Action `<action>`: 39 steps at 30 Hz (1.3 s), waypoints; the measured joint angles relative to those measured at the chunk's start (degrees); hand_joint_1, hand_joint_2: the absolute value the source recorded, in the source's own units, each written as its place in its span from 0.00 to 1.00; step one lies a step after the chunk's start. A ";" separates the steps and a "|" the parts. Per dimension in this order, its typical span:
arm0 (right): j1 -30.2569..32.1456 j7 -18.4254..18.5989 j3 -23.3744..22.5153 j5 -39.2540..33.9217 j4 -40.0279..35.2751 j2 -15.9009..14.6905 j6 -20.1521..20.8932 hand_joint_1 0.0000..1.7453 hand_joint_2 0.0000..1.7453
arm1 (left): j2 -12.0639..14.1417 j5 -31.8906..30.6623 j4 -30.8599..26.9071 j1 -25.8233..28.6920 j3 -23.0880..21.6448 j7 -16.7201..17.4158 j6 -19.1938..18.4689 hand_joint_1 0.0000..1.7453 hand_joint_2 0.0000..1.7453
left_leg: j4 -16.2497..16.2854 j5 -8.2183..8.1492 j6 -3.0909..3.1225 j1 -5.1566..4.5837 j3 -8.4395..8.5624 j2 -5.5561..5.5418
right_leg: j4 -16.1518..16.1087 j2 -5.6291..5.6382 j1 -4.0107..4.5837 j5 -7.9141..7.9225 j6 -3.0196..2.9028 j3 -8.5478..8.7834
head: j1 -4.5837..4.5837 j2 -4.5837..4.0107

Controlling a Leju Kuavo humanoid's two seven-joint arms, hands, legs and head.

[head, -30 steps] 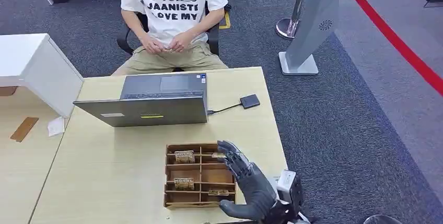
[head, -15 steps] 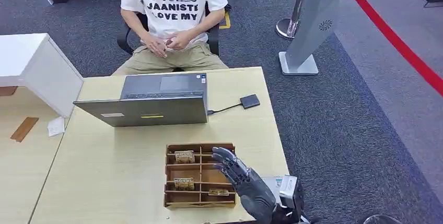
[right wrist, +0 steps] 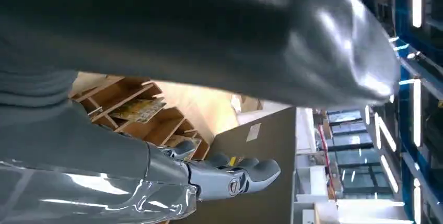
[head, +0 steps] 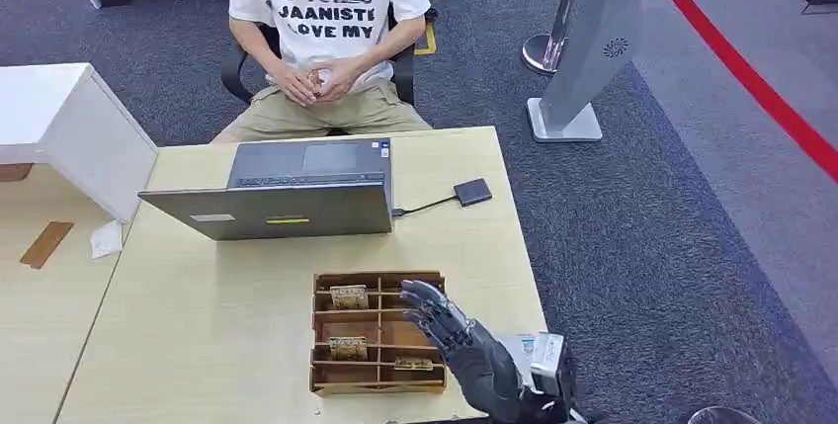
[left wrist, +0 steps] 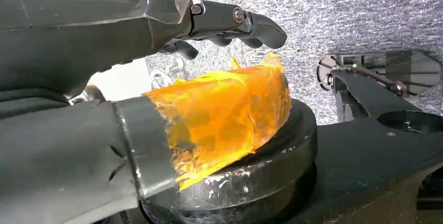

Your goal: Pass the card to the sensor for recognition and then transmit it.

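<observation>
The right hand (head: 457, 333) is hovering over the right side of the wooden organizer tray (head: 326, 384), fingers spread apart and holding nothing as far as the head view shows. Its fingertips are reaching over the upper right compartments. In the right wrist view the fingers (right wrist: 245, 174) are looking loosely extended too, with the tray's slots (right wrist: 130, 98) visible just past them.

The cards are sitting in the tray: one card (head: 349, 296) is lying in the top left slot, another (head: 348, 348) in the slot two rows below it, and a third (head: 413, 365) is lying flat in a lower right slot, just beside the hand. The hand isn't actually touching any of them.

The left hand (left wrist: 156, 41) is showing up in its own wrist camera, hanging over grey carpet, fingers gently curled but apart, nothing in it. There's some orange film (left wrist: 224, 114) on its thumb.

The tray is sitting near the front edge of the light wood worktop (head: 198, 325). Behind it an open laptop (head: 287, 192) is facing away from the robot, with a cable running to a small dark sensor pad (head: 473, 192) off to its right. A person (head: 326, 9) in a white printed tee is sitting across the worktop, hands clasped together in the lap.
</observation>
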 joint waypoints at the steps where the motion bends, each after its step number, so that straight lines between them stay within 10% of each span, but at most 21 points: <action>1: -0.01 -0.20 0.15 -0.24 0.00 -0.09 0.82 0.00 0.00 | 0.00 -0.11 0.00 0.00 0.00 0.00 -0.09 0.00 0.00 | 0.00 0.00 0.00 0.00 0.00 0.00 | 0.00 0.00 0.00 0.00 0.00 0.00 | 0.00 0.00; 10: -0.01 -1.12 0.77 -1.20 0.24 -0.66 6.04 0.00 0.00 | 0.00 -0.50 0.00 0.00 0.00 0.02 -0.31 0.00 0.00 | 0.00 0.00 0.00 0.00 0.00 0.00 | 0.00 0.00 0.00 0.00 0.00 0.00 | 0.00 0.00; 11: -0.01 -1.27 0.85 -1.11 0.31 -0.79 6.26 0.00 1.00 | 0.00 -0.50 0.00 -0.01 0.00 0.15 -0.35 0.00 0.00 | 0.00 0.00 0.00 0.00 0.00 0.00 | 0.00 0.00 0.00 0.00 0.00 0.00 | 0.00 0.00; 17: 0.08 -1.88 1.14 0.86 0.79 -1.62 3.89 0.00 1.00 | 0.00 -0.48 0.00 -0.01 0.00 0.72 -0.68 0.00 0.00 | 0.00 0.00 0.00 0.00 0.00 0.00 | 0.00 0.00 0.00 0.00 0.00 0.00 | 0.00 0.00; 29: 0.61 -0.96 0.98 18.78 -1.03 -2.06 -21.23 0.00 1.00 | 0.00 0.30 0.00 0.00 0.00 0.79 0.02 0.00 0.00 | 0.00 0.00 0.00 0.00 0.00 0.00 | 0.00 0.00 0.00 0.00 0.00 0.00 | 0.00 0.00; 39: -1.29 0.22 2.05 54.78 -4.50 -2.10 -48.35 0.00 1.00 | -0.07 -0.87 0.00 0.00 0.00 0.70 0.04 0.00 0.00 | 0.00 0.00 0.00 0.00 0.01 0.02 | 0.00 0.01 0.00 0.00 0.00 0.00 | 0.00 0.00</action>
